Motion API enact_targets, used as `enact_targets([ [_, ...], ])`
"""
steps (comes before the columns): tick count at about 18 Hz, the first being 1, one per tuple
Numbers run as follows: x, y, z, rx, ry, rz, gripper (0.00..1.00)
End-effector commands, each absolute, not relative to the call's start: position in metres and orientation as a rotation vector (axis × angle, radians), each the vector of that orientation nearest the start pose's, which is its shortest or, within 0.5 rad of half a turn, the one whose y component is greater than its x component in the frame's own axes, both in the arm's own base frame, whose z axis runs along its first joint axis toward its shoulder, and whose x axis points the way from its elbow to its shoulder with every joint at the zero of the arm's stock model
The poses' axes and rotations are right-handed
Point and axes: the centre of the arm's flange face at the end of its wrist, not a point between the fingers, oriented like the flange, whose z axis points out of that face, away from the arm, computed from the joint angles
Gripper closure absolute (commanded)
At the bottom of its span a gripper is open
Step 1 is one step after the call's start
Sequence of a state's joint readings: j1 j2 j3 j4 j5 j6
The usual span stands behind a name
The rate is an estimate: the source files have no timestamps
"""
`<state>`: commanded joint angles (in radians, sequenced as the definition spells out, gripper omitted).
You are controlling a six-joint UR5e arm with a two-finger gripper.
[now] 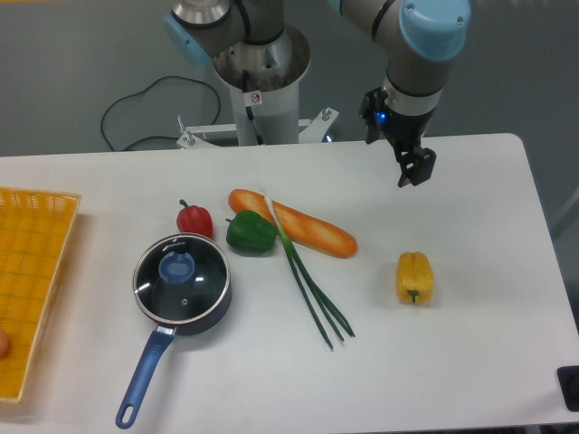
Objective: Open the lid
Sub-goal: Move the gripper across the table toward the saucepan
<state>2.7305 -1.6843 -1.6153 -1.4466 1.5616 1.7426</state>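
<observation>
At the left edge of the white table [470,362] lies a flat yellow woven basket tray [32,271], partly cut off by the frame, with a small orange-pink object just showing at its lower left. Toward the front left part of the table sits a dark blue saucepan [213,303] with a long blue handle [143,380] that points to the front edge. The round clear glass lid with a thin metal rim and a blue centre knob [181,276] rests flat on the saucepan, closing it. Just behind the saucepan, a small red bell pepper [194,220] stands beside a green bell pepper [250,232], the two nearly touching. Behind and to the right of the green pepper, a long golden-brown baguette [294,223] lies diagonally near the middle of the table. A green spring onion [308,276] crosses over the baguette and runs down toward the front edge, its leaves fanning apart at the end. Further right, a yellow bell pepper [414,278] lies on its own, well apart from the others. Above the back right part of the table hangs the black two-finger gripper [414,172] on the grey and light-blue arm, well away from the lid; it holds nothing, and whether its fingers stand wide or narrow cannot be told from this angle. A dark object is cut off at the front right corner.
</observation>
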Motion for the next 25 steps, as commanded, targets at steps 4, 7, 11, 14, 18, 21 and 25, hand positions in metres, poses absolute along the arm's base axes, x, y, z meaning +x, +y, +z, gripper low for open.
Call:
enact_targets([
  [4, -0.431, 0.337, 0.418, -3.003, 0.896, -0.064, 0.00],
  [7, -0.420, 0.344, 0.407, -3.004, 0.916, -0.092, 0.00],
  [11, -0.410, 0.342, 0.389, -3.011, 0.903, -0.150, 0.00],
  [14, -0.407, 0.344, 0.392, -3.032, 0.846, -0.142, 0.00],
  [18, -0.394, 0.351, 0.400, -3.048, 0.786, -0.128, 0.00],
  [21, -0.374, 0.372, 0.400, -3.088, 0.649, -0.132, 0.00],
  [25, -0.350, 0.400, 0.394, -3.129, 0.476, -0.139, 0.00],
])
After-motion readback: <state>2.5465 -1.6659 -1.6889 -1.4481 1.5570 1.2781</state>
